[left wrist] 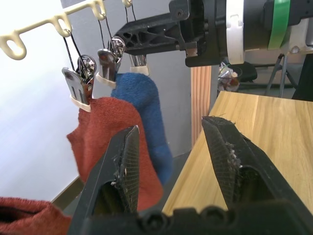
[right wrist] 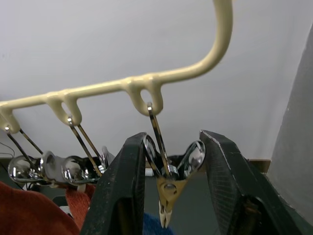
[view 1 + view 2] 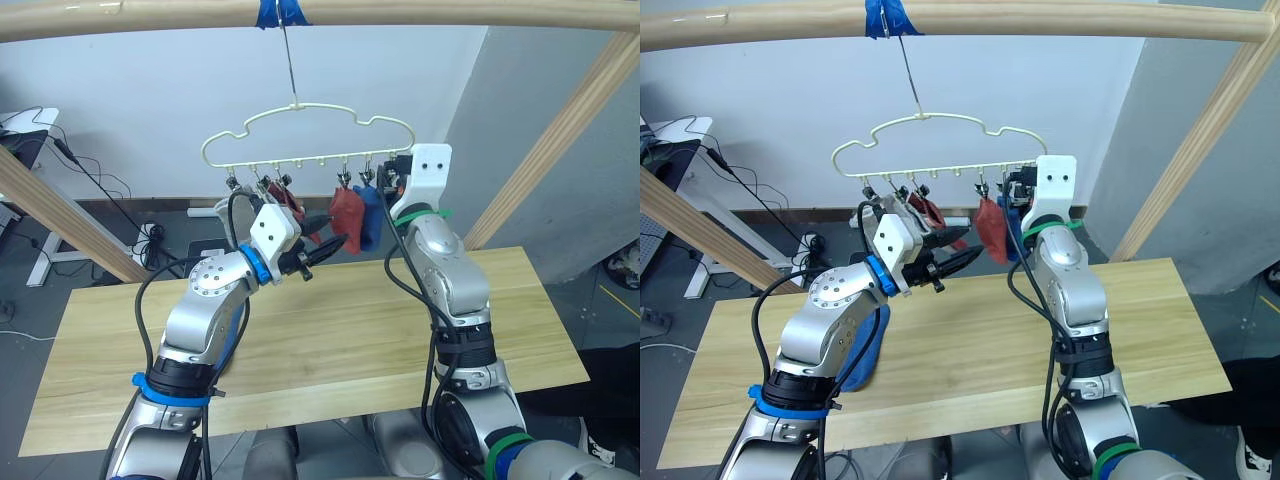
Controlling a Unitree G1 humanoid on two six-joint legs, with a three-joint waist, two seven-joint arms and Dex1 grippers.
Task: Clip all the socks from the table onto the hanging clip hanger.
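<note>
White wall behind, wooden pole (image 3: 420, 12) overhead with the clip hanger (image 3: 310, 135) hooked on it by blue tape, long wooden table (image 3: 330, 340) below.

Progress: hanger carries a rust-red sock (image 3: 347, 220) and a blue sock (image 3: 368, 215) side by side near its right end, another red sock (image 3: 290, 205) and what looks like a grey one further left. One blue sock (image 3: 862, 350) lies on the table, partly hidden under the left arm. My read: at least four clipped, one or two left; can't account for the second grey.

Left gripper (image 1: 168, 161): fingers spread, empty, pointing at the hung red and blue socks.

Right gripper (image 2: 168, 181): raised at the end clip (image 2: 168, 169), fingers straddling its handles; looks poised to squeeze it open, not pinching yet.
</note>
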